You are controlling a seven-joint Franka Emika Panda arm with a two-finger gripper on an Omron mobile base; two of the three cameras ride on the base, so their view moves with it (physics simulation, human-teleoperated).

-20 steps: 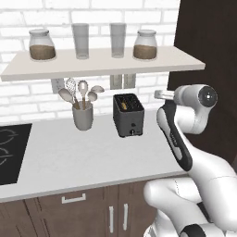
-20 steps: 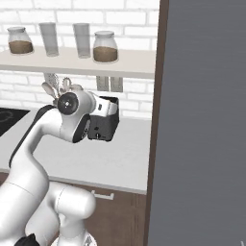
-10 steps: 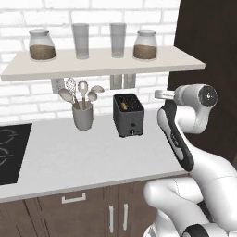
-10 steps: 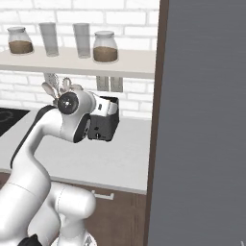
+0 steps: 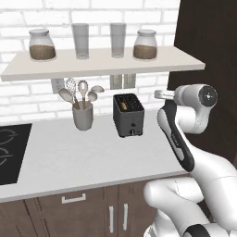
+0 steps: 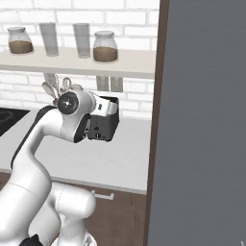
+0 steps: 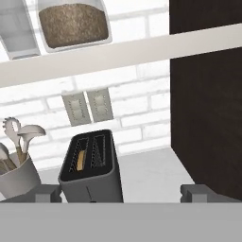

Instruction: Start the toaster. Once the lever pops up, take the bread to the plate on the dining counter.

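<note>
The toaster point(image 5: 128, 115) stands upright on the light counter point(image 5: 69, 157), near the brick back wall point(image 5: 28, 99) and just under the wall outlets point(image 7: 88, 108). Its two slots run front to back, so its long axis points from the wall toward the counter's front edge, and the narrow face with the small knob looks toward the front. The bread point(image 7: 81, 160) sits down in the left slot as the hand view shows it, only its golden top edge visible. To the toaster's left, apart from it, is a grey cup point(image 5: 83, 116) of utensils. Further left a black cooktop point(image 5: 9, 150) is set into the counter. Above, a shelf point(image 5: 102, 62) carries two jars and two glasses. A dark tall cabinet point(image 7: 208, 108) rises on the right. The gripper point(image 7: 122, 194) hangs above and in front of the toaster's right side, jaws spread wide with nothing between them, touching nothing.
</note>
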